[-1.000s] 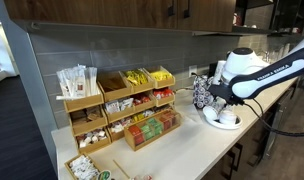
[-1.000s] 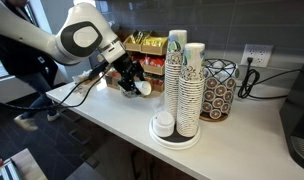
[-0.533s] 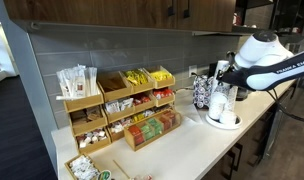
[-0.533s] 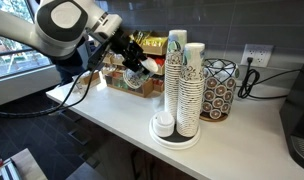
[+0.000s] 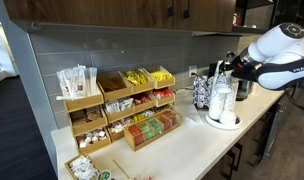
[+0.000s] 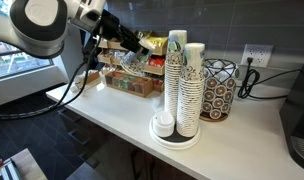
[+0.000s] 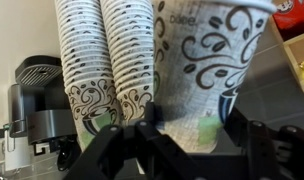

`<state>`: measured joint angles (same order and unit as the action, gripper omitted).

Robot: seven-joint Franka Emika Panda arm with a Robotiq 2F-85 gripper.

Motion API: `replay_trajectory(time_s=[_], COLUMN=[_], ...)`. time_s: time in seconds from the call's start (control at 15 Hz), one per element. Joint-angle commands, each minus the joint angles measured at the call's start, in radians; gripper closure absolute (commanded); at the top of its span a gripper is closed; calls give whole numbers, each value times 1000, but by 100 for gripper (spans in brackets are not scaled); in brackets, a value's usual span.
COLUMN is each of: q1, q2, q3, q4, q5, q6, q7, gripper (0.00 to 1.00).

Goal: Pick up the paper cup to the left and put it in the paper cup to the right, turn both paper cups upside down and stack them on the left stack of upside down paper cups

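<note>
My gripper (image 7: 182, 140) is shut on a paper cup (image 7: 207, 60), white with black swirls and a green mark low on its side. I cannot tell whether a second cup is nested in it. In the wrist view the cup fills the space between the black fingers (image 7: 244, 135). Two tall columns of nested cups (image 7: 84, 60) (image 7: 129, 60) stand close beside it. In an exterior view the gripper (image 6: 129, 48) holds the cup (image 6: 145, 46) high above the counter, apart from the taller column (image 6: 177, 70) and the shorter column (image 6: 193, 92). It also shows raised by the columns (image 5: 220, 95).
The columns stand on a round white tray (image 6: 176, 141) with a short stack of lids (image 6: 164, 124). A black wire pod holder (image 6: 220, 90) stands behind it. Wooden snack organisers (image 5: 132, 105) line the wall. A dark coffee machine (image 7: 32, 95) stands beyond the columns.
The arm has risen with the cup in its grip. In one exterior view it has moved up beside the cup columns.
</note>
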<state>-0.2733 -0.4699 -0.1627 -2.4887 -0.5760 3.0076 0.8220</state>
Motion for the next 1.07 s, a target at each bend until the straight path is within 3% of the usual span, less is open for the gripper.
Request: replay_trajectory(time_s=[0.0,0.27,0.33,0.8,0.87,1.0], q1=[1,60,54,315,338,317], q2=[-2,-18,-31,-91,-88,-59], q3=[0,-57,-43,-342,-375,-385], q4=[-2,-7,-20,-9,-2,20], q5=[-1,-38,63,-97,-117,-114], q6=[1,139,175,402,460,569], q7=[-1,-150,-284,-547,-567,-581], gripper=[58,58,58,58,58,58])
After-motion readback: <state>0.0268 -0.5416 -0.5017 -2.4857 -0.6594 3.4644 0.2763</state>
